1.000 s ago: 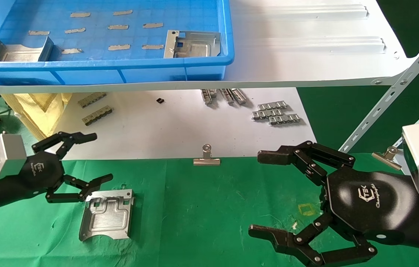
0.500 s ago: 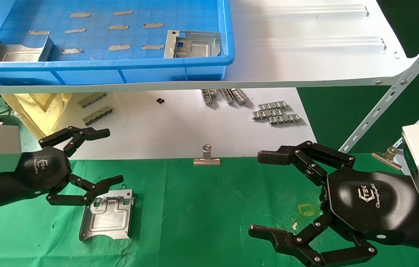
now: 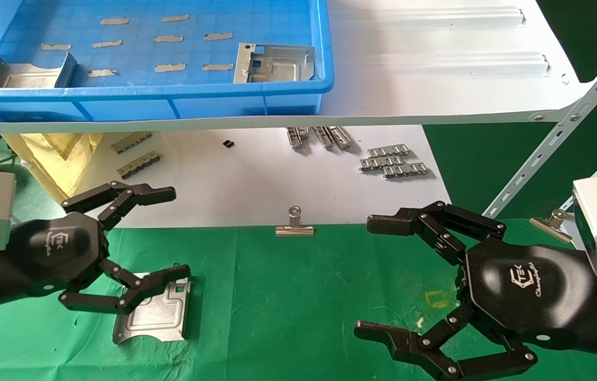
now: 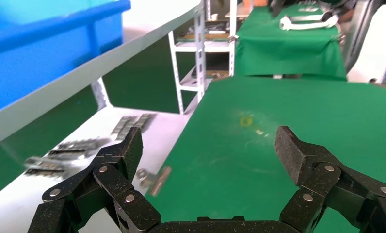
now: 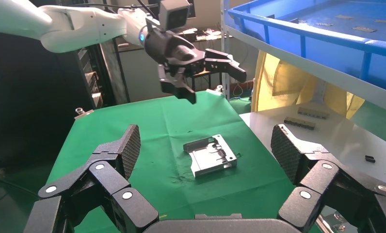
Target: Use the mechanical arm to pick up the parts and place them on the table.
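One silver part (image 3: 158, 312) lies flat on the green table (image 3: 287, 296) at the left; it also shows in the right wrist view (image 5: 211, 155). Two more parts (image 3: 272, 63) (image 3: 26, 74) lie in the blue bin (image 3: 145, 95) on the white shelf. My left gripper (image 3: 177, 233) is open and empty; its near finger overlaps the part's far edge in the head view. The right wrist view shows it (image 5: 201, 73) raised well above the part. My right gripper (image 3: 372, 278) is open and empty, high over the table's right side.
The white shelf (image 3: 435, 63) overhangs the work area, with its slanted brace (image 3: 557, 137) at the right. Grey ridged strips (image 3: 393, 161) lie on the white sheet (image 3: 256, 180). Binder clips (image 3: 294, 225) (image 3: 552, 219) sit at the cloth's far edge. A yellow mark (image 3: 438, 299) shows near the right gripper.
My left gripper has moved right and looms larger, its near finger now over the part's far edge. The part and the right arm have not moved.
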`<state>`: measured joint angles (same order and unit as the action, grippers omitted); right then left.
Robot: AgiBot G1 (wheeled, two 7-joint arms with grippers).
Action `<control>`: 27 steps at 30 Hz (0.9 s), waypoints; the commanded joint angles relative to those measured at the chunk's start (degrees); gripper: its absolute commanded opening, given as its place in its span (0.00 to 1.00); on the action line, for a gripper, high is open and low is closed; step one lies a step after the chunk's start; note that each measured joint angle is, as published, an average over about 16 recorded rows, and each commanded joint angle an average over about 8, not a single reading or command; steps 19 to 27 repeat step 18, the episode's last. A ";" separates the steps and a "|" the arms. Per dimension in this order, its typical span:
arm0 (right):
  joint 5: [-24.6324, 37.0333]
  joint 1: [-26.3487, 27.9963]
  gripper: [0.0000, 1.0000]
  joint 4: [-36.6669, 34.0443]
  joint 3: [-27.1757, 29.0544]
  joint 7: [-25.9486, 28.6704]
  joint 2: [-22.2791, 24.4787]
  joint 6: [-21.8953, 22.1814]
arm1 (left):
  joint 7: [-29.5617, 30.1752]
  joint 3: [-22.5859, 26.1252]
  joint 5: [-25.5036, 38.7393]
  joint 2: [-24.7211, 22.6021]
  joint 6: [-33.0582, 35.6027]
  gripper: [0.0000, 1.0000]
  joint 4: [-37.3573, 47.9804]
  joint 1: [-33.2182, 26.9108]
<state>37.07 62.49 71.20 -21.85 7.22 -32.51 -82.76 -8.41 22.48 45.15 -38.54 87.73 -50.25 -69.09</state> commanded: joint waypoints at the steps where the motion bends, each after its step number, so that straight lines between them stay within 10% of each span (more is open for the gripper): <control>1: 0.00 0.00 1.00 0.00 0.00 0.00 0.00 0.00 | 1.85 -0.62 -0.32 0.34 -0.20 1.00 -2.25 0.73; 27: 0.00 0.00 1.00 0.00 0.00 0.00 0.00 0.00 | 16.14 -5.44 -2.78 2.97 -1.72 1.00 -19.66 6.34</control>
